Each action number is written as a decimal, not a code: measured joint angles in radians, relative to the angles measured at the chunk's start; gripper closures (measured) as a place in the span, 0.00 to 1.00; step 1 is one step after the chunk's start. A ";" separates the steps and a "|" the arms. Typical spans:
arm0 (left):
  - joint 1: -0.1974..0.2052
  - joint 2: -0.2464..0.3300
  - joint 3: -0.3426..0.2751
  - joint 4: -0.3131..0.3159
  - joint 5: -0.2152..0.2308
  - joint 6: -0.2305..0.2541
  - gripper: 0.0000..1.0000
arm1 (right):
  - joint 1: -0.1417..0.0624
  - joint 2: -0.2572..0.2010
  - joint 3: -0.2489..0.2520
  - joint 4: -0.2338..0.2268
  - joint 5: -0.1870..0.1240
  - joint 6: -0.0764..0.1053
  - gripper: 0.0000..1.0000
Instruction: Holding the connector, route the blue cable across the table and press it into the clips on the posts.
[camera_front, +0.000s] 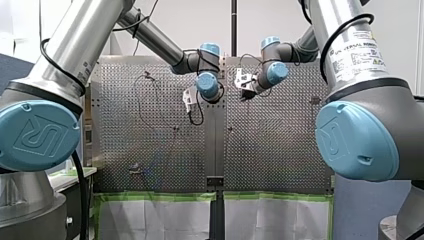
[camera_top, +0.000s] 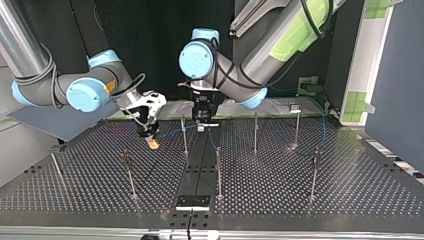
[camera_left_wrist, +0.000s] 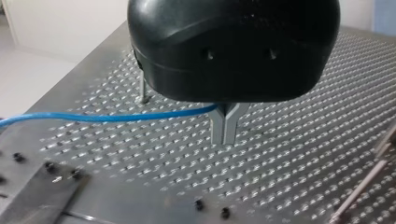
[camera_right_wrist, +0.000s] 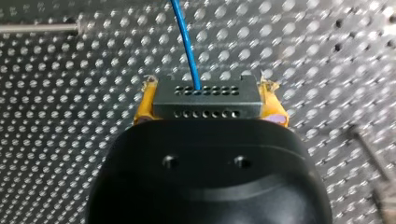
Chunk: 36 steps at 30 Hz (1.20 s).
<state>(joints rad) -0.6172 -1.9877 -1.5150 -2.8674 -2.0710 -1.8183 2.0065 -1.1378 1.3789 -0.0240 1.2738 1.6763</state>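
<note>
In the right wrist view my right gripper (camera_right_wrist: 208, 84) is shut on a grey connector (camera_right_wrist: 208, 103), which sits between its yellow pads (camera_right_wrist: 144, 105). The blue cable (camera_right_wrist: 186, 42) leaves the connector and runs ahead over the perforated table. In the left wrist view my left gripper (camera_left_wrist: 224, 140) has its metal fingers (camera_left_wrist: 217, 126) shut on the blue cable (camera_left_wrist: 93, 117), a little above the plate. The cable trails off to one side. In the top view my right gripper (camera_top: 151, 137) hangs at the left of centre and my left gripper (camera_top: 202, 121) near the middle, both low over the table.
Several thin upright posts stand on the plate in the top view, such as one (camera_top: 184, 135) between the grippers, one (camera_top: 255, 132) further right and one (camera_top: 218, 172) nearer the camera. A black strip (camera_top: 196, 175) runs down the middle to a bracket (camera_top: 192, 202).
</note>
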 joint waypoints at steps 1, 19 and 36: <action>-0.001 0.000 -0.007 0.007 0.006 0.002 0.99 | -0.003 0.000 0.008 -0.007 0.000 0.006 1.00; 0.007 -0.097 -0.111 0.159 0.158 -0.014 0.99 | -0.022 0.039 0.170 -0.168 0.042 -0.009 1.00; 0.029 -0.184 -0.108 0.281 0.242 -0.045 0.99 | -0.032 0.091 0.317 -0.316 0.041 0.026 1.00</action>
<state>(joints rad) -0.5882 -2.1714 -1.6231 -2.5868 -1.8294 -1.8629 1.9746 -1.0470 1.6955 -0.3395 1.3146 1.7026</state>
